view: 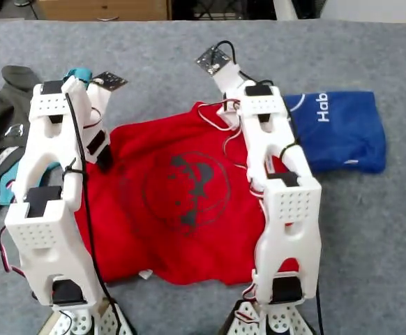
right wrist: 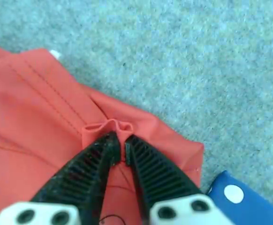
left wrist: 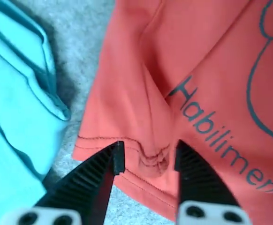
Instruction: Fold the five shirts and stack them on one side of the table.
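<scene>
A red shirt (view: 182,209) with a dark round print lies spread flat in the middle of the grey table, between my two arms. My left gripper (left wrist: 146,157) is at the shirt's far left corner (view: 104,157). It is open, and its fingers straddle a small pucker in the stitched hem (left wrist: 150,159). My right gripper (right wrist: 119,143) is shut on a pinched fold of the red shirt (right wrist: 33,117) at its far right edge. A folded blue shirt (view: 339,129) lies to the right.
A dark green shirt (view: 1,125) and a teal shirt (view: 8,181) lie heaped at the table's left edge. The teal shirt (left wrist: 14,117) lies close beside the left gripper. A corner of the blue shirt (right wrist: 239,201) sits just past the right gripper. Bare grey felt (view: 154,77) stretches beyond the red shirt.
</scene>
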